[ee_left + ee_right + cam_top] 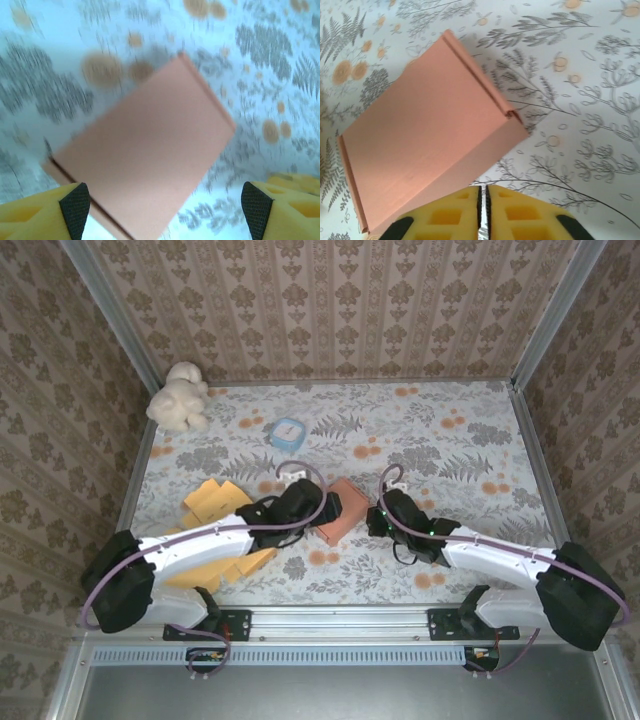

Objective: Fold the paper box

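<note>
1 box [345, 508]; wrist views: left jaws apart, right jaws together.

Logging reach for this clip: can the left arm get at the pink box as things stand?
Probably yes: the left gripper is open just over the pink box, with nothing lying between them.

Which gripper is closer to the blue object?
Left. The left gripper is by the pink box, just nearside of the blue object; the right gripper is farther, past the box's right side.
</note>
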